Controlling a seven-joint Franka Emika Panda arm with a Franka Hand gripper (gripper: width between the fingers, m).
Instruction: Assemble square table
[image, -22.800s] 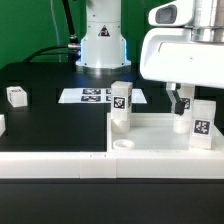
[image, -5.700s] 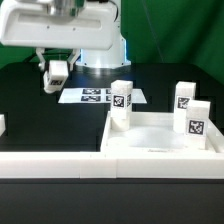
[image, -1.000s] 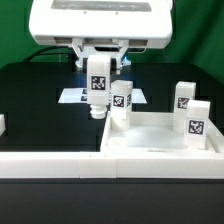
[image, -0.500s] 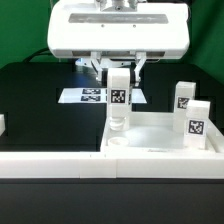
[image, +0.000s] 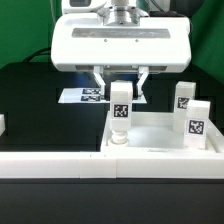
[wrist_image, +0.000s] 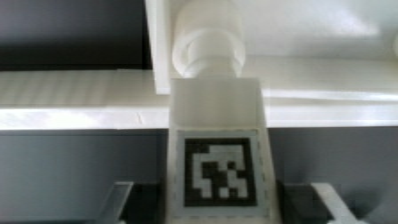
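Note:
My gripper (image: 121, 93) is shut on a white tagged leg (image: 120, 108) and holds it upright, its lower tip just above the near corner socket of the square tabletop (image: 165, 147) on the exterior view's left. In the wrist view the leg (wrist_image: 217, 140) fills the middle between my fingers (wrist_image: 322, 203); my gripper (wrist_image: 221, 206) points at the tabletop's white rim (wrist_image: 71, 112). Two more legs (image: 184, 96) (image: 198, 121) stand on the tabletop's right side. Any leg standing behind the held one is hidden.
A long white low wall (image: 60, 164) runs along the front. The marker board (image: 82, 96) lies behind the gripper on the black table. A small white part (image: 2, 124) shows at the exterior view's left edge.
The gripper has carried the leg to the exterior view's right and lower, from beside the tabletop's left edge to over its near left corner socket. Before that, the near right leg shifted slightly left.

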